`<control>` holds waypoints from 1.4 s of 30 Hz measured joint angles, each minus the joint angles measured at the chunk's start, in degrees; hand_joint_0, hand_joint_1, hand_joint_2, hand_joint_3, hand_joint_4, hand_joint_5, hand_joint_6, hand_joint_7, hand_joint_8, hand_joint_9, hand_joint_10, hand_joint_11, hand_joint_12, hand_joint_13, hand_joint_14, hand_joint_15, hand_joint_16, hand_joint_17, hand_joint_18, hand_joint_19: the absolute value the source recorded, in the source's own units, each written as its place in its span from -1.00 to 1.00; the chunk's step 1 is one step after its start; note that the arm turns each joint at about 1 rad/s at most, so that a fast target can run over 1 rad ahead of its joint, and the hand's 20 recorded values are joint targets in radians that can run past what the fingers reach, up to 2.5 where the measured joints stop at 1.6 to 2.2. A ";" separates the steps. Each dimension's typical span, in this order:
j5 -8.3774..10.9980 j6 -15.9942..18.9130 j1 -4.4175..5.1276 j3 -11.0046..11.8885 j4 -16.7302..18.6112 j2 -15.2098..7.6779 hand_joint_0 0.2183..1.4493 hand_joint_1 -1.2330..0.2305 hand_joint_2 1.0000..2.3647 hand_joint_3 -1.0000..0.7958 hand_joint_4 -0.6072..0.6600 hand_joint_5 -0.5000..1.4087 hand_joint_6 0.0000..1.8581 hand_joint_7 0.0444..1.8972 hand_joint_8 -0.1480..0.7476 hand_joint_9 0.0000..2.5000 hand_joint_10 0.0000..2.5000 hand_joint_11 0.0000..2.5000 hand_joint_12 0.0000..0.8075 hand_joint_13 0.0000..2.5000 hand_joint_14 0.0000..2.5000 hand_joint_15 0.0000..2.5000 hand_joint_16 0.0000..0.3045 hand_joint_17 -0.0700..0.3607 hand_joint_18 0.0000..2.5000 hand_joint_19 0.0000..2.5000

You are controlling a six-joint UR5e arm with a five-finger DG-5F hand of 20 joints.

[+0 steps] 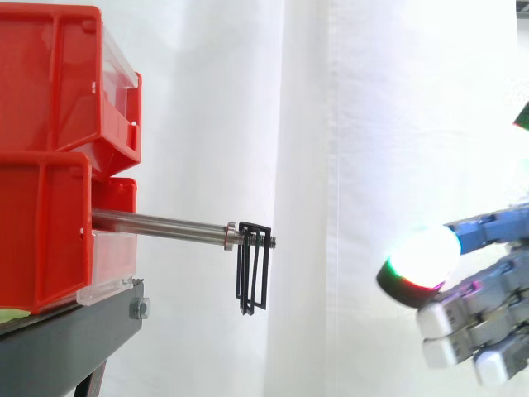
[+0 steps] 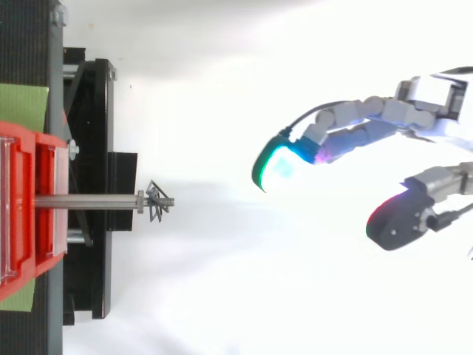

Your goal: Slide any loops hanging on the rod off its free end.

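Approach step: the robot hand [image 2: 355,124] hangs open, fingers and thumb spread, holding nothing. The black loops [image 1: 252,269] hang well ahead of it, near the free end of the rod [image 1: 157,223], which points toward it. Next it likely must hook behind them and draw them off.

Beyond the free end: open space from the rod [image 1: 157,223] tip out to the robot hand [image 1: 475,318], well apart from it.
Under the rod: clear below the loops [image 1: 253,277], hanging just inside the tip, past the stand [image 1: 66,347] edge.
Toward the fixed end: barred by a collar [image 1: 228,236] just beside the loops, then red bins [image 1: 50,157] stacked on the stand.
Behind: white curtain [image 1: 347,124] as backdrop.
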 measured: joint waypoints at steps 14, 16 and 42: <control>1.04 0.90 0.44 7.24 9.76 -15.18 -0.51 -0.25 -1.00 -0.44 0.28 -0.71 -0.46 -0.23 -0.07 -0.54 -1.00 -1.00 -0.16 -0.60 -1.00 -1.00 -0.66 -0.13 -0.55 -0.75; 0.77 1.12 0.44 8.27 10.92 -16.81 -0.51 -0.24 -1.00 -0.44 0.29 -0.71 -0.46 -0.23 -0.07 -0.54 -1.00 -1.00 -0.16 -0.60 -1.00 -1.00 -0.66 -0.13 -0.55 -0.75; -4.51 -9.43 -0.46 17.47 18.88 -24.41 -0.46 -0.07 -1.00 -0.44 0.30 -0.70 -0.46 -0.24 -0.05 -0.52 -1.00 -1.00 -0.17 -0.60 -1.00 -1.00 -0.67 -0.14 -0.54 -0.74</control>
